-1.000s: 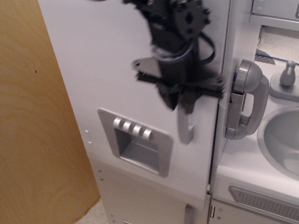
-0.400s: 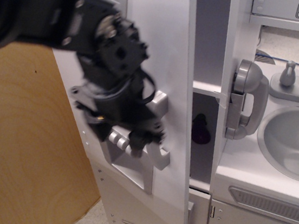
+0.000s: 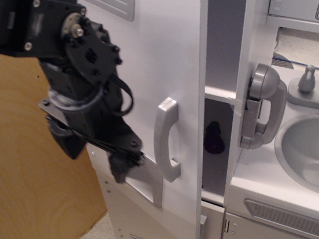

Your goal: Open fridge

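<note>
The fridge door (image 3: 177, 53), tall and white, stands swung open to the left and shows the dark inside of the cabinet. Its curved grey vertical handle (image 3: 167, 142) is free. My black gripper (image 3: 96, 157) is just left of the handle, in front of the door's face, with its fingers (image 3: 120, 168) spread apart and holding nothing. It covers most of the grey dispenser panel (image 3: 154, 189); only the panel's lower right edge shows.
A dark purple object (image 3: 213, 138) sits on a shelf inside the fridge. A grey toy phone handset (image 3: 261, 107) hangs right of the opening, beside a grey sink (image 3: 318, 152). The smaller lower door (image 3: 155, 228) is shut. A wooden panel (image 3: 22, 189) stands at the left.
The fridge door went from shut to swung open leftward. My gripper, which was shut on the handle, has let it go and moved to the left of it.
</note>
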